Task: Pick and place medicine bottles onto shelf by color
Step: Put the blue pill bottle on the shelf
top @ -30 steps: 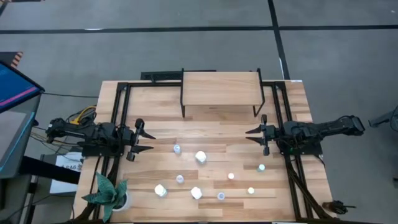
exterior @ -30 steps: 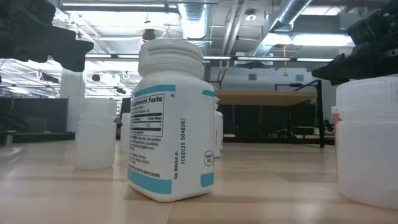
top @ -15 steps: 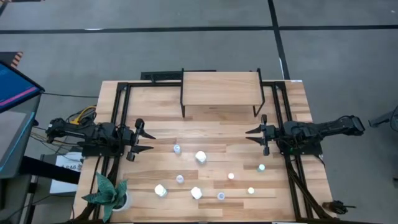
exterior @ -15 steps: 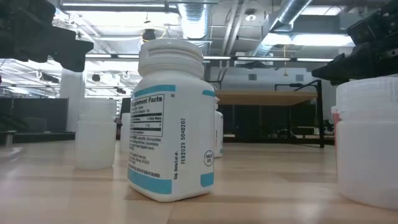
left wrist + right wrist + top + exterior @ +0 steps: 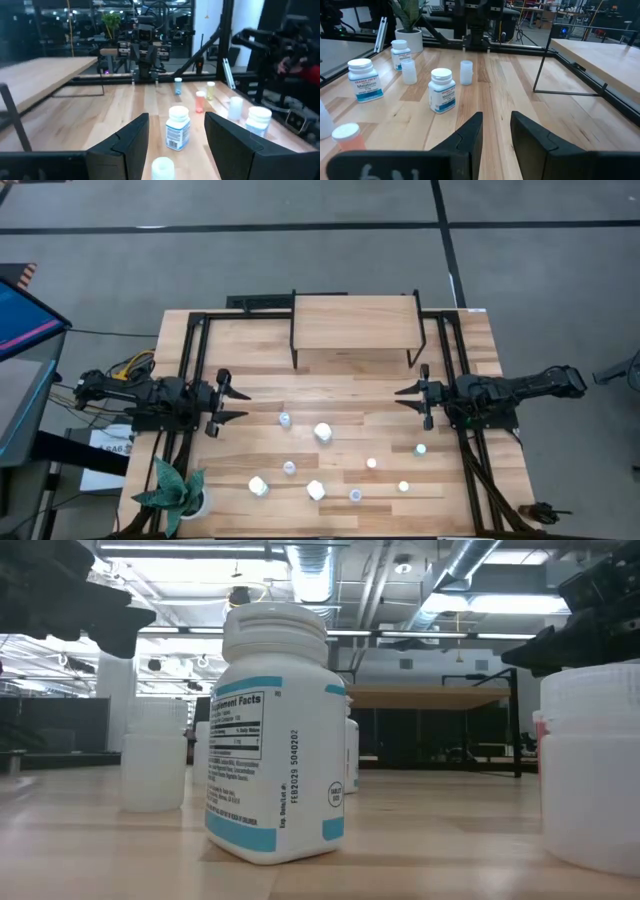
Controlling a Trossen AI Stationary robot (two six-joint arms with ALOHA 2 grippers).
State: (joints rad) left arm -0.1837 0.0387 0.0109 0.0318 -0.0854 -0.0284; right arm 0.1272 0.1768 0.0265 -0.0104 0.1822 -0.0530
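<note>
Nine medicine bottles stand upright on the tabletop in front of the shelf (image 5: 355,323). Three are larger white ones (image 5: 323,432), (image 5: 257,486), (image 5: 316,490). Three are small and pale-blue-capped (image 5: 285,419), (image 5: 289,468), (image 5: 355,495). Three small ones stand toward the right (image 5: 372,463), (image 5: 404,486), (image 5: 421,449). My left gripper (image 5: 238,405) is open and empty at the table's left, pointing at a white bottle (image 5: 177,126). My right gripper (image 5: 405,399) is open and empty at the right, above the table (image 5: 497,132).
A potted plant (image 5: 180,495) stands at the near left corner. Black frame rails (image 5: 195,360) run along both table sides. The shelf stands on thin black legs (image 5: 293,350) at the far middle. In the low view a white bottle (image 5: 275,735) stands close to the camera.
</note>
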